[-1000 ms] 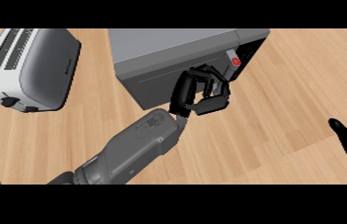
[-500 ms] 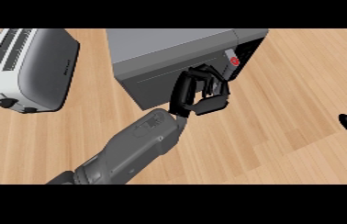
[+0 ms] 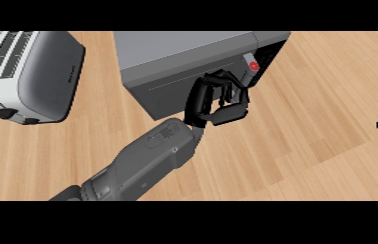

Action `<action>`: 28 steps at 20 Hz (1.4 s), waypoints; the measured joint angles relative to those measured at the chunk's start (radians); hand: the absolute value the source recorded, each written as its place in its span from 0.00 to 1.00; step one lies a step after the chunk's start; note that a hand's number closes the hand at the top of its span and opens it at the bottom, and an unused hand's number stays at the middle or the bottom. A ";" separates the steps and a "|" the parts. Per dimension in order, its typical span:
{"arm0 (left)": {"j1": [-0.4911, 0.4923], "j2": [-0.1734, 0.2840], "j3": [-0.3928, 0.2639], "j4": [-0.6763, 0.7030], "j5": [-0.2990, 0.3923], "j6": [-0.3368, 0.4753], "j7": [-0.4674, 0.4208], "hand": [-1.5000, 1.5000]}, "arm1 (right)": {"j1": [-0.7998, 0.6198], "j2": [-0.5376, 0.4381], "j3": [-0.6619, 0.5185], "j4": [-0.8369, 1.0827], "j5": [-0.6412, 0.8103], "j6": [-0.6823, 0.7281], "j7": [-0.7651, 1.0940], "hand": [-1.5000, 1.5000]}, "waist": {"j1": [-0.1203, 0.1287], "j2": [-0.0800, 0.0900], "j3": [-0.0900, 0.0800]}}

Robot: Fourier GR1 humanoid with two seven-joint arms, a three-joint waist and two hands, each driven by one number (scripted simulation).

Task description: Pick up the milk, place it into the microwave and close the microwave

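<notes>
Milk (image 3: pixel 252 68) looks already inside the microwave (image 3: pixel 184 55), hidden behind the shut door. Your left hand (image 3: pixel 218 100) has fingers curled against the door (image 3: pixel 173 90), holding nothing I can see. Left: nothing, the door is already shut.

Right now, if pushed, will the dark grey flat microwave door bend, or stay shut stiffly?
The dark grey flat microwave door looks like one rigid panel, so it probably stays shut without bending. The left hand sits near its free edge. The broad microwave body should probably stay put.
</notes>
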 measured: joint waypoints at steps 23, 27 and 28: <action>-0.024 -0.001 -0.040 0.031 0.076 -0.005 -0.075 1.00 | -0.047 -0.071 -0.012 0.000 -0.145 0.058 0.052 0.00 | -0.001 0.002 0.002; -0.027 0.000 -0.048 0.038 0.087 -0.002 -0.086 1.00 | -0.055 -0.087 -0.024 0.001 -0.161 0.066 0.059 0.00 | -0.004 0.001 0.002; -0.028 0.001 -0.050 0.040 0.090 -0.002 -0.088 1.00 | -0.056 -0.091 -0.027 0.002 -0.166 0.067 0.062 0.00 | -0.005 0.001 0.002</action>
